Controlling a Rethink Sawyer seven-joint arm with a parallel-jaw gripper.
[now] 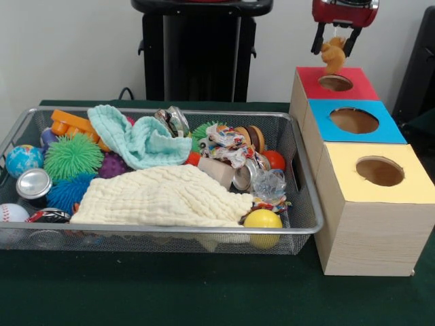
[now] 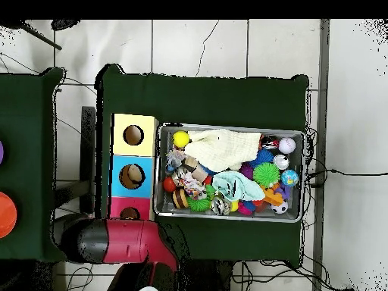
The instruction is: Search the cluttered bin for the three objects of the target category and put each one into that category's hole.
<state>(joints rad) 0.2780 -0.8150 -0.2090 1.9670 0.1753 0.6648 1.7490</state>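
Observation:
A small tan plush toy (image 1: 333, 57) hangs in my gripper (image 1: 334, 46), whose black fingers are open around it. It dangles directly above the round hole of the red-topped box (image 1: 353, 87), a little clear of the rim. In the overhead view the red arm (image 2: 125, 241) covers the gripper and part of the red box (image 2: 116, 208). The wire mesh bin (image 1: 170, 231) lies to the left, packed with toys, balls, cans and cloths. Much of its contents is buried under a cream cloth (image 1: 163, 197) and a teal cloth (image 1: 139, 139).
The blue-topped box (image 1: 391, 129) and the yellow-topped box (image 1: 414, 180) stand in a row in front of the red one. The bin also holds a green spiky ball (image 1: 73, 156), a yellow ball (image 1: 263, 219) and a silver can (image 1: 34, 183). In the overhead view a second green table (image 2: 26, 151) lies left of the boxes.

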